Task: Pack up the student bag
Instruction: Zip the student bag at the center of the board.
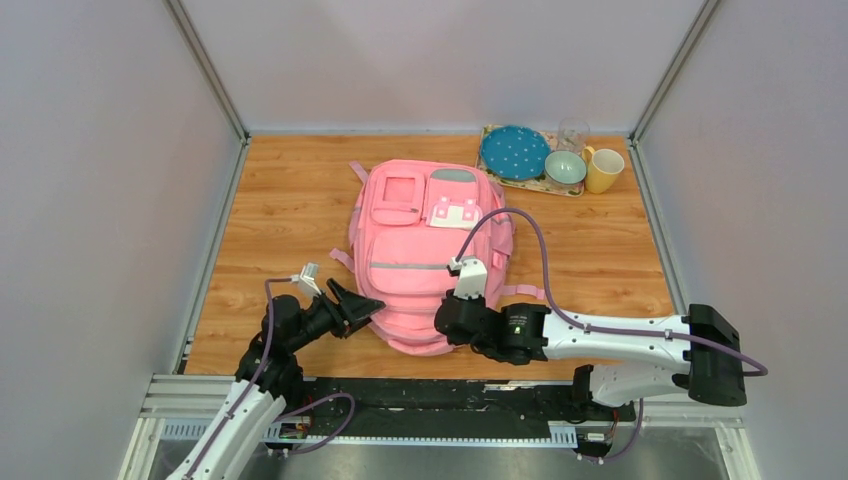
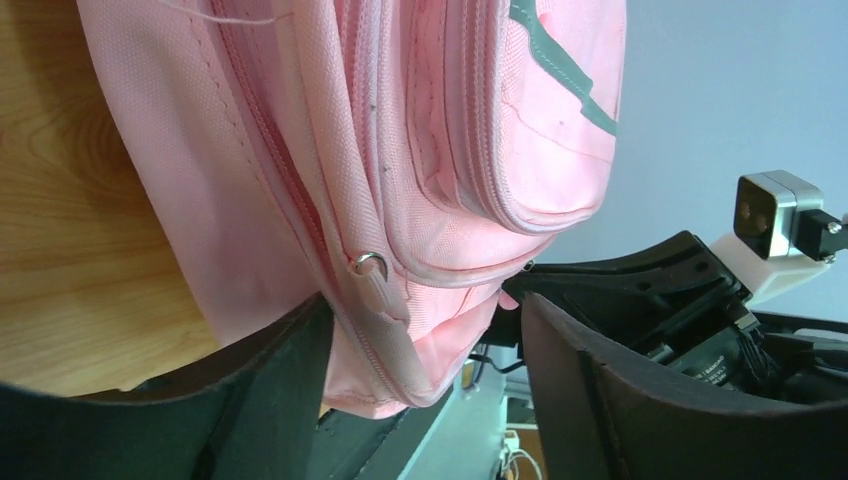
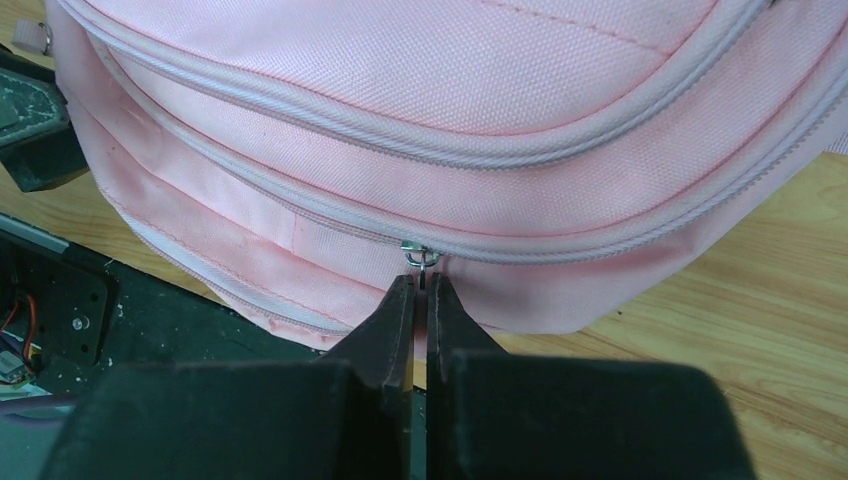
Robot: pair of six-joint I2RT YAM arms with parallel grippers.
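Pink student bag [image 1: 425,255] flat on the wooden table [image 1: 290,210], a claw at each near corner

Front side up in the middle of the boards, the bag shows its grey strip and front pockets to the ceiling. The left gripper [image 2: 424,305] stands wide open, one black finger on either side of the bag's corner; a pink zip tab [image 2: 378,285] hangs between them, not pinched. The right gripper [image 3: 421,285] is closed tight on a zip pull [image 3: 420,256] along the bag's near edge, with only the metal ring showing past the tips. At the far right corner a blue plate [image 1: 514,152], a bowl [image 1: 565,167] and a yellow mug [image 1: 603,170] sit close together, right beside the bag
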